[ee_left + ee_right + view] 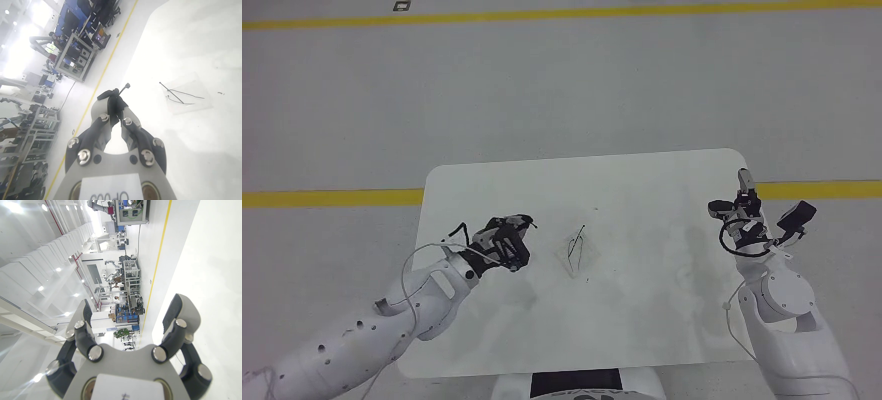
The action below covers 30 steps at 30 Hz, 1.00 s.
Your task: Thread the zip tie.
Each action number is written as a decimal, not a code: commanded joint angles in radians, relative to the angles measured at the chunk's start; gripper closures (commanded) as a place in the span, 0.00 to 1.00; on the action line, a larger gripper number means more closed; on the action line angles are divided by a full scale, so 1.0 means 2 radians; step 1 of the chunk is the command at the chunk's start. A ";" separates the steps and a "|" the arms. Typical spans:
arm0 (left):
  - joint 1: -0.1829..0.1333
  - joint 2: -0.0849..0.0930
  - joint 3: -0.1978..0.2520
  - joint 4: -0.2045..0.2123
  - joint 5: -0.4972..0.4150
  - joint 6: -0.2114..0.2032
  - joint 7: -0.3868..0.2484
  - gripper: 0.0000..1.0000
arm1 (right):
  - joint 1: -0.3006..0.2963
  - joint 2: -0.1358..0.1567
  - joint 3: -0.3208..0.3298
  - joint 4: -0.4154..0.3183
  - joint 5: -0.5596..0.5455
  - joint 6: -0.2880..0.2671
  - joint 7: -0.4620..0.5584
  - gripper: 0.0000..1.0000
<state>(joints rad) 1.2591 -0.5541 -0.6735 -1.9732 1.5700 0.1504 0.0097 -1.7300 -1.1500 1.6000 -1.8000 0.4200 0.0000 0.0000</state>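
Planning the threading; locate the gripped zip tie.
Top view: the zip tie is pinched in the left gripper over the table's left side, beside the clear sheet.

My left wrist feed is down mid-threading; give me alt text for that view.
The left tool is shut on a black zip tie, whose head sticks out beyond the grip. Farther off on the white table, loose zip ties lie on a clear plastic sheet.
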 commanded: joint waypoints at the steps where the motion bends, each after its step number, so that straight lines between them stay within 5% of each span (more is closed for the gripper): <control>1: 0.000 0.000 0.000 0.000 0.000 -0.001 0.000 1.00 | 0.000 0.000 0.000 0.000 0.000 0.000 0.000 0.00; 9: -0.007 -0.003 0.000 0.007 0.000 0.006 0.001 1.00 | 0.000 0.000 0.000 0.000 0.000 0.000 0.000 0.00; 16: -0.038 0.004 0.027 0.022 0.000 0.095 -0.015 1.00 | 0.000 0.000 0.000 0.000 0.000 0.000 0.000 0.00; 20: -0.062 0.012 0.034 0.021 0.000 0.095 -0.037 1.00 | 0.000 0.000 0.000 0.000 0.000 0.000 0.000 0.00; 30: -0.064 0.016 0.035 0.012 0.000 0.095 -0.044 1.00 | 0.003 0.000 -0.003 -0.008 -0.014 0.001 0.013 0.00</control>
<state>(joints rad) 1.1316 -0.5223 -0.6030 -1.9487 1.5700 0.3400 -0.0779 -1.7275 -1.1500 1.5972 -1.8061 0.4106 0.0002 0.0100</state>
